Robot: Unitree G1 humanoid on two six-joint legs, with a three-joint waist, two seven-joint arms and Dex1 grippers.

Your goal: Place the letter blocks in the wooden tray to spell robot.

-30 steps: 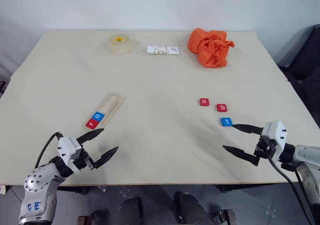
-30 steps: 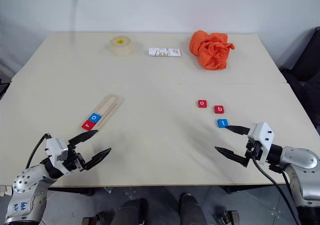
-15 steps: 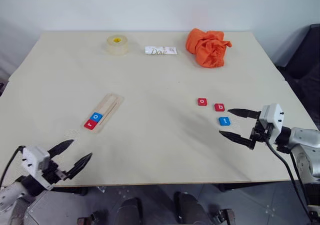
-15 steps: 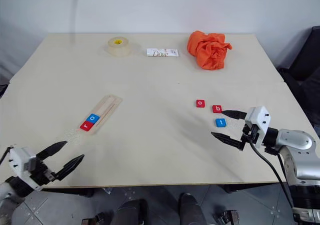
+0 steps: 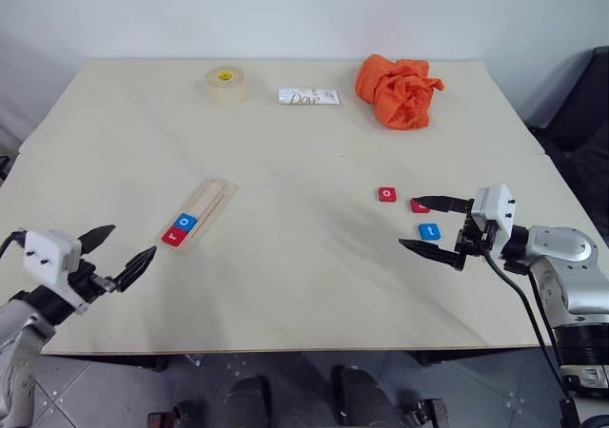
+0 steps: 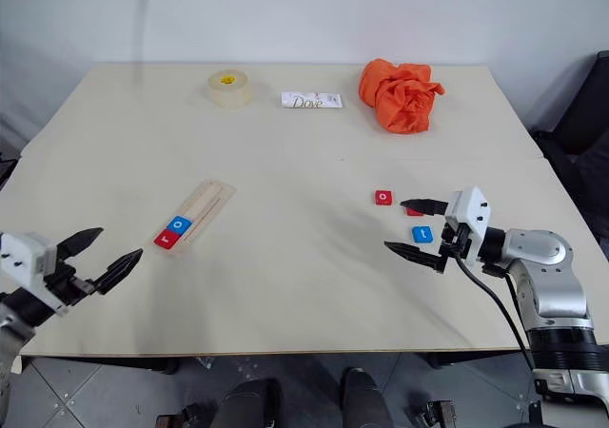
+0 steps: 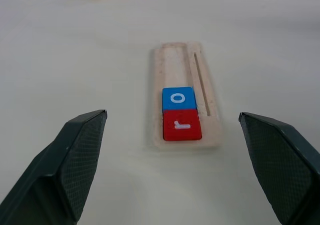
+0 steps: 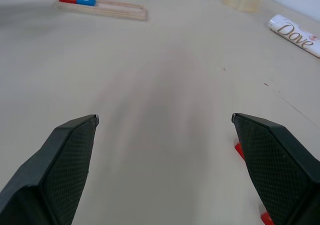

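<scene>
The wooden tray (image 5: 201, 214) lies left of centre on the table (image 5: 285, 152), holding the red r block (image 5: 173, 237) at its near end with the blue o block (image 5: 186, 223) touching it. The red o block (image 5: 387, 194), red b block (image 5: 419, 205) and blue t block (image 5: 429, 230) lie loose at the right. The right gripper (image 5: 419, 224) hangs well above the table near the blue t block, jaws wide and empty; the left gripper (image 5: 118, 249) hangs wide and empty near the tray's near end.

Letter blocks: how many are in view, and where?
5. Red r and blue o sit in the tray; red o, red b partly behind the right tool, and blue t lie on the table.
</scene>
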